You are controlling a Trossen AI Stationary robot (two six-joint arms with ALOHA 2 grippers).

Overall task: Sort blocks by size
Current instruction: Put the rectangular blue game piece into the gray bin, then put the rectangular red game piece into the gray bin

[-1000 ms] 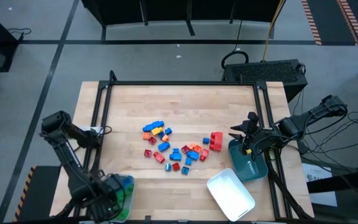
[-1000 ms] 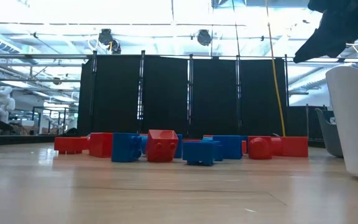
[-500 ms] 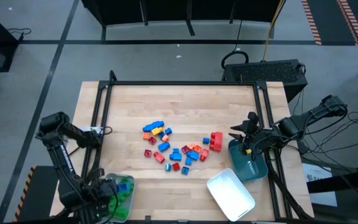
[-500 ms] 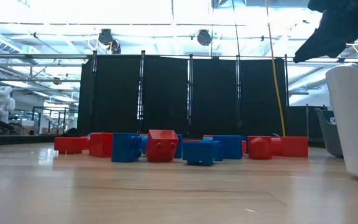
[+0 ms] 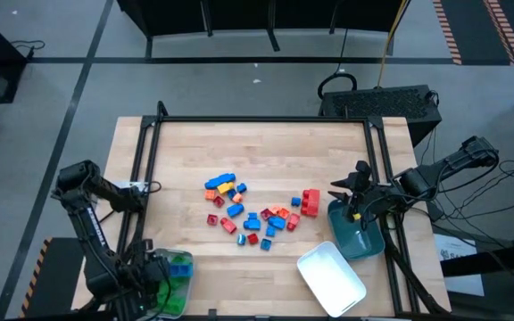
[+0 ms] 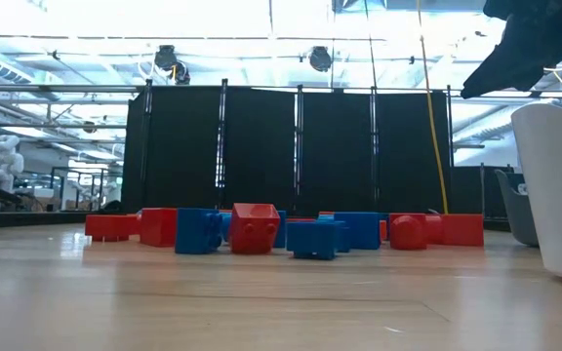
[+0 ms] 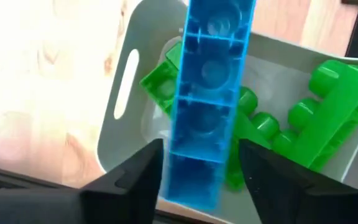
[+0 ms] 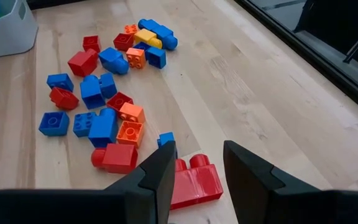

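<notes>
Tabletop (image 5: 266,152) blocks (image 5: 257,212) mostly unsorted; my left gripper (image 7: 197,180) is letting go of a long blue block (image 7: 211,99) over green ones (image 7: 328,106).

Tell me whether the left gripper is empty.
No: the left gripper is letting go of a long blue brick, above the grey tray of green bricks.

Readable text: "TROSSEN" on the left arm.
Blocks (image 5: 252,211): only plain studs, no letters or numbers can be seen.
Trays (image 5: 332,273): no label can be seen.
Desk (image 5: 266,152): bare wood, no sign or marking.
</notes>
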